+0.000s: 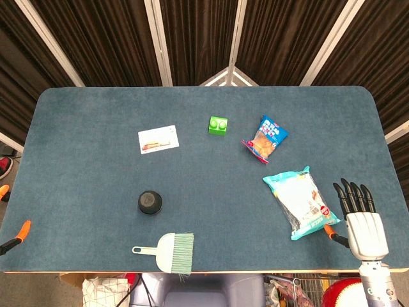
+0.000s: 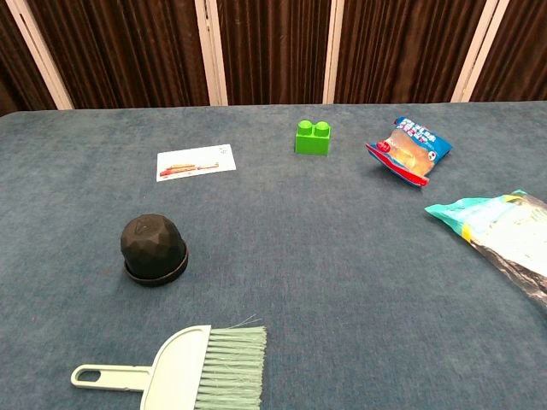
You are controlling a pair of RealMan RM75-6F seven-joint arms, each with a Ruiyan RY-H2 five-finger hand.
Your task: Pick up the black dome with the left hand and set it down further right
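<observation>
The right hand (image 1: pixel 362 220) is seen above the blue surface (image 1: pixel 89 160), fingers straight and released. A brush (image 2: pixel 184 369) lies nearest the black dome (image 2: pixel 154 248), a white card (image 2: pixel 196 161) beyond it. The left hand is at the table's left edge.

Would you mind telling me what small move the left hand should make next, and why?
Probably bring the left hand in over the black dome: it sits untouched on the table behind the brush, and the left hand is still at the table's left edge.
</observation>
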